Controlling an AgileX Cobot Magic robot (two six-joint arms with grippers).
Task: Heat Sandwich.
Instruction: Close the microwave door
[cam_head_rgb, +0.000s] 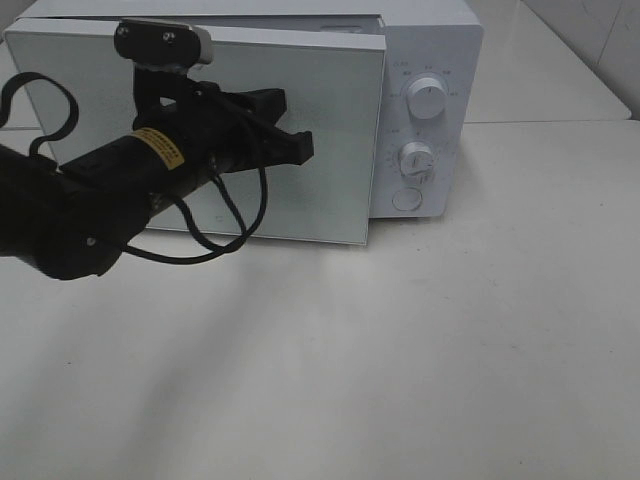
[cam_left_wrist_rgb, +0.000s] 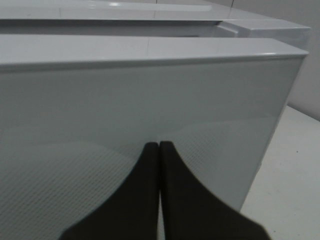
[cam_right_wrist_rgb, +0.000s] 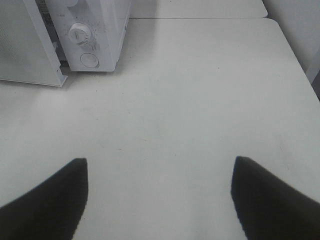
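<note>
**A:** Quick one: what step is this?

**B:** Closing up, by my read. The microwave door (cam_head_rgb: 300, 130) stands ajar. Its right edge is off the microwave body (cam_head_rgb: 430, 60) and a gap shows along the top. Your left gripper (cam_head_rgb: 300, 145) is at the door front with its jaws pressed together, gripping nothing. The tips are on the glass or just off it; I can't tell which.

**A:** How do I do it well?

**B:** Push with the closed tips square to the panel, nearer the free right edge than the hinge side. Drive straight toward the far side until the door seats flush. Don't slide right onto the dials (cam_head_rgb: 428, 98). Go slowly, or the whole oven may scoot on the table (cam_head_rgb: 450, 350).

**A:** Pose?

**B:** Your left arm comes in from the near left, raised, with the fingers aimed right and far at the door. A cable (cam_head_rgb: 240, 225) loops below it. Your right gripper (cam_right_wrist_rgb: 160, 161) hovers over the table, right of the microwave and nearer, jaws spread wide with nothing between them.

**A:** And the sandwich?

**B:** It isn't in any view. It's probably inside behind the door, but I can't confirm that.
</note>
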